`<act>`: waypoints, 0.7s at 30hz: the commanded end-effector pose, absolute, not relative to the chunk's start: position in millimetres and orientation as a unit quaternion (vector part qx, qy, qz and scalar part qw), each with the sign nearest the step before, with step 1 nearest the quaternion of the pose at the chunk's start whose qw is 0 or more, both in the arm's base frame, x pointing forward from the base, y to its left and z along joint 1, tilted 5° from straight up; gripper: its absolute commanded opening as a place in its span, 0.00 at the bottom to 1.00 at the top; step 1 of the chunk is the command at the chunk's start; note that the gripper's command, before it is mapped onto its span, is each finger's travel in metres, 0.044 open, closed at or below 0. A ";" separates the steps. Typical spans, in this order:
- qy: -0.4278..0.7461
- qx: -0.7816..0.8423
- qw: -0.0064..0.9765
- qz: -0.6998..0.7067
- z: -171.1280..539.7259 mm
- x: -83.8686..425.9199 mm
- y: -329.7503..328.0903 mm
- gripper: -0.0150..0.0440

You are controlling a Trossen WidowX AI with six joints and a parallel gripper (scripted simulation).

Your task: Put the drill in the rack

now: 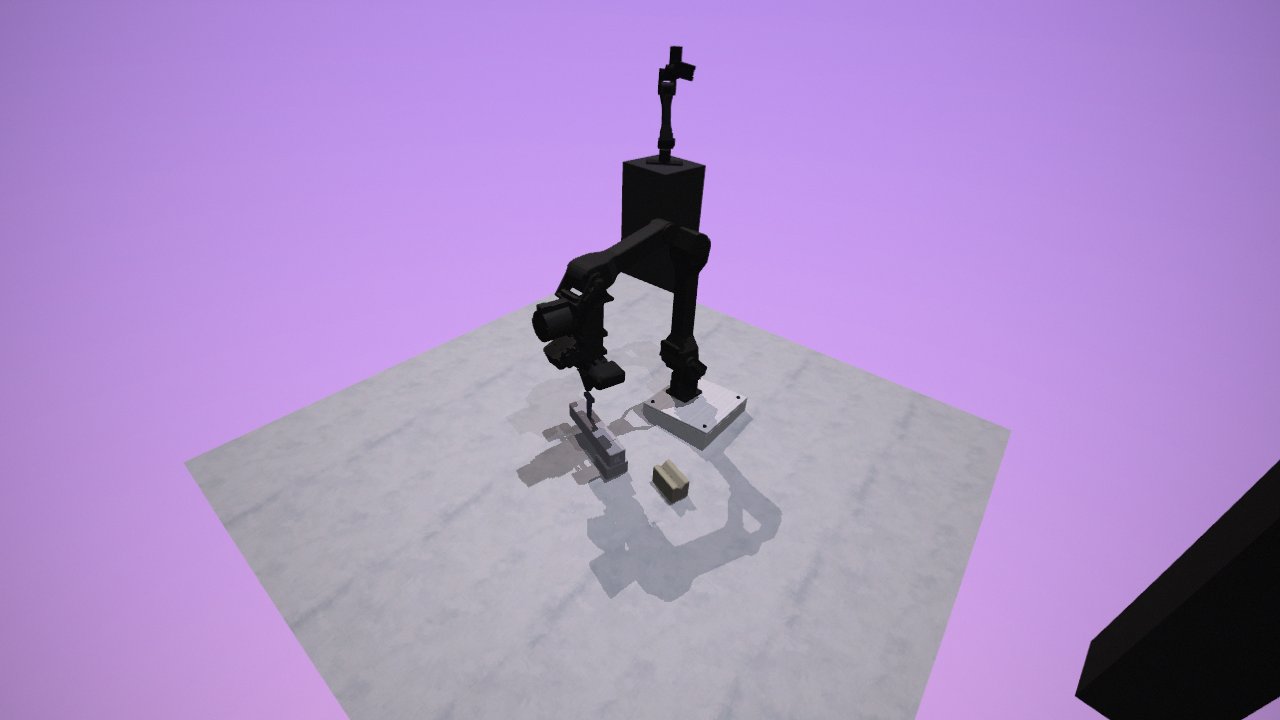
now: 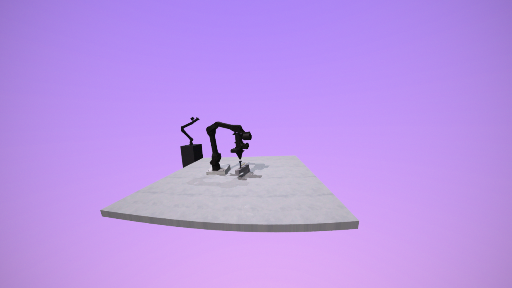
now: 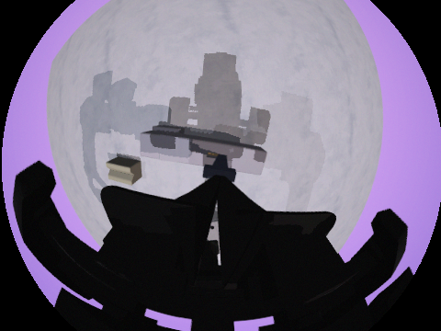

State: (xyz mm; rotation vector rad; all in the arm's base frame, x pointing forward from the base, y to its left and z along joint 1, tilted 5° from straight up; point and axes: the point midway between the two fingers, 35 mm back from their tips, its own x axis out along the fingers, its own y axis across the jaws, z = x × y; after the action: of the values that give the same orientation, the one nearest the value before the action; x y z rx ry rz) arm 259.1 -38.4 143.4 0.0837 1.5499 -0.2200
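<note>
Pressing the key looks like the step in hand, though you cannot single it out; a small orange mark (image 3: pixel 212 154) by the drill may belong to it. Drill (image 1: pixel 588 404) (image 2: pixel 240 164) (image 3: pixel 220 172): upright in the grey block (image 1: pixel 613 465) (image 2: pixel 242 171) (image 3: pixel 184 149) on the table (image 1: pixel 447 582) (image 2: pixel 229 200) (image 3: pixel 276 46), not yet pulled. Rack (image 1: pixel 671 481) (image 3: pixel 124 171): beside the block, unfilled.

Pincer (image 1: pixel 588 388) (image 2: pixel 240 158) (image 3: pixel 219 180): fingertips together, nothing between them; a narrow tip suited to pushing. It points down just above the drill's crosspiece; contact cannot be settled from these views.

Next move, your judgement: line the closed tip up with the key, clear of the drill, and press straight down. Then you need to lift, spread the fingers and grip the drill. Risk: catching the crosspiece on descent.

Arm (image 1: pixel 689 295) (image 2: pixel 213 143): upper link rising near-vertical from the base, forearm reaching out high, wrist folded downward over the block.
</note>
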 end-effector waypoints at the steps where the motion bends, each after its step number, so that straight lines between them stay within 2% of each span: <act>1: 0.699 0.039 0.707 -0.099 142.3 259.1 -38.3 0.25; 21: 0.704 0.045 0.701 -0.102 124.1 257.6 -40.0 0.25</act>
State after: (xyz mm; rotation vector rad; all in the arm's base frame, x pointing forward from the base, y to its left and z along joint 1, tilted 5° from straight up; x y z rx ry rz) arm 258.0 -40.0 128.2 0.0920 1.5587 -0.2262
